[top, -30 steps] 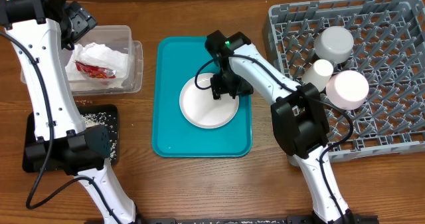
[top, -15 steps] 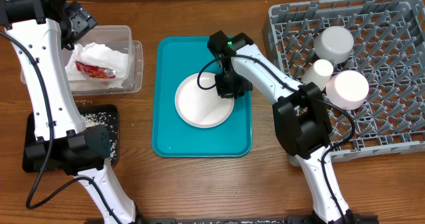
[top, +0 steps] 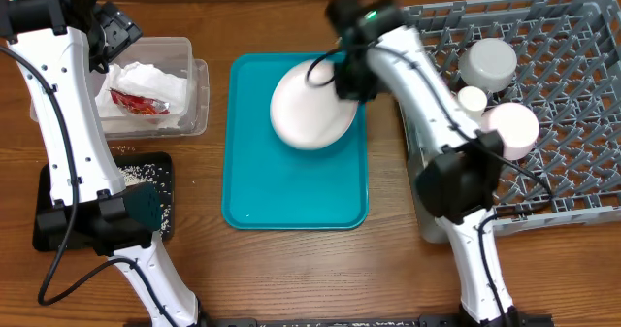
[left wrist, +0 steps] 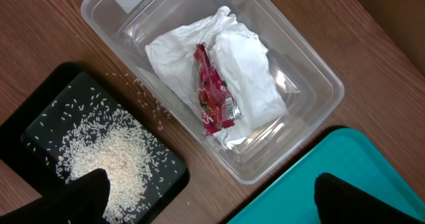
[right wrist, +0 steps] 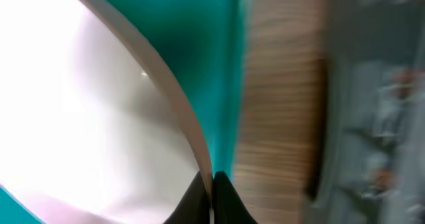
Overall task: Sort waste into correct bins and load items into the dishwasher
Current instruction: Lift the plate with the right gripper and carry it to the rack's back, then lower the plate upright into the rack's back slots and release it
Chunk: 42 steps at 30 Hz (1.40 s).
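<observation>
My right gripper [right wrist: 212, 192] is shut on the rim of the pale pink-white plate [right wrist: 99, 111]. It holds the plate [top: 310, 109] tilted and raised above the far part of the teal tray [top: 291, 196]. The grey dish rack [top: 582, 55] on the right carries an upturned white bowl [top: 487, 63], a small white cup [top: 472, 99] and a pink-white bowl [top: 507, 130]. My left gripper [left wrist: 212, 204] hangs open with nothing between its fingers, above the clear tub [left wrist: 99, 4]. In the tub lie the white napkin [left wrist: 252, 71] and the red wrapper [left wrist: 211, 94]. Rice bits [left wrist: 113, 157] lie in the black tray [left wrist: 40, 131].
The clear tub [top: 199, 94] stands at the far left, and the black tray [top: 58, 220] is in front of it by the left arm's base. A few rice grains lie scattered on the wood between them. A strip of bare wood separates the teal tray from the rack.
My right gripper closed on the plate's rim and lifted it off the teal tray, away from me and toward the rack. The plate is now tilted. The left arm has stayed still.
</observation>
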Tool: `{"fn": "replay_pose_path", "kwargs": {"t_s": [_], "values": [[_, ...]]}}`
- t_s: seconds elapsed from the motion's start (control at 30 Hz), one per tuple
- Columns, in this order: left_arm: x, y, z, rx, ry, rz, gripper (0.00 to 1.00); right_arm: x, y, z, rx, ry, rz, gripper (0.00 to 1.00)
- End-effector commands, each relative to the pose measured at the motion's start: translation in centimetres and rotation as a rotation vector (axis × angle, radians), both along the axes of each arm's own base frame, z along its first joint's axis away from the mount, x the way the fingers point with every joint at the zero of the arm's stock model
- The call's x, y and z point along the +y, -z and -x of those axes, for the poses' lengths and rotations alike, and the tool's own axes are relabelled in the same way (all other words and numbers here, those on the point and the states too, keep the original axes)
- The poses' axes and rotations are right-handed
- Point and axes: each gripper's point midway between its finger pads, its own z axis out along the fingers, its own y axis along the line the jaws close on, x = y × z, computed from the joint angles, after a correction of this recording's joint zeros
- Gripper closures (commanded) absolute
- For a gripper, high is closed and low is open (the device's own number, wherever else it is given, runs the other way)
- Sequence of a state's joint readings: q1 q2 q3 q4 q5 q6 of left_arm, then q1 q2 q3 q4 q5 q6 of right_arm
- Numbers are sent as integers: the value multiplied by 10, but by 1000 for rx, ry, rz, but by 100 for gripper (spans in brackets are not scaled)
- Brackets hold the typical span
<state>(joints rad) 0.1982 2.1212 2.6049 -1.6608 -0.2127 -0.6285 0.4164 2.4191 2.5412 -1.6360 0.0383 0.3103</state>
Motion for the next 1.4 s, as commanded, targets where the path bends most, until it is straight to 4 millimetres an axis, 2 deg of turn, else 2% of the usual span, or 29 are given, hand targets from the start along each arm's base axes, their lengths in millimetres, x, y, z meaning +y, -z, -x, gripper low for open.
{"fn": "replay_pose_path", "kwargs": {"t_s": [0.0, 0.13, 0.2, 0.27, 0.37, 0.47, 0.57, 0.67, 0.8, 1.0, 1.37], "values": [[-2, -9, 0, -28, -2, 0, 0, -40, -48, -28, -151, 92, 17, 96], [-2, -9, 0, -28, -2, 0, 0, -88, -91, -50, -302, 210, 39, 96], [-2, -9, 0, -28, -2, 0, 0, -123, -106, -58, -371, 339, 100, 96], [-2, -9, 0, -28, -2, 0, 0, -159, -113, -62, -417, 464, 178, 96], [-2, -9, 0, -28, -2, 0, 0, -204, -120, -62, -458, 594, 279, 96], [-2, -9, 0, -28, -2, 0, 0, -233, -128, -63, -498, 664, 353, 96], [-2, -9, 0, -28, -2, 0, 0, -253, -136, -66, -545, 706, 413, 96], [-2, -9, 0, -28, -2, 0, 0, -264, -139, -70, -576, 734, 443, 96], [-2, -9, 0, -28, -2, 0, 0, -269, -130, -77, -578, 742, 475, 96], [-2, -9, 0, -28, -1, 0, 0, -268, -103, -80, -513, 718, 507, 96], [-2, -9, 0, -28, -2, 0, 0, -261, -73, -78, -431, 677, 534, 96]]}}
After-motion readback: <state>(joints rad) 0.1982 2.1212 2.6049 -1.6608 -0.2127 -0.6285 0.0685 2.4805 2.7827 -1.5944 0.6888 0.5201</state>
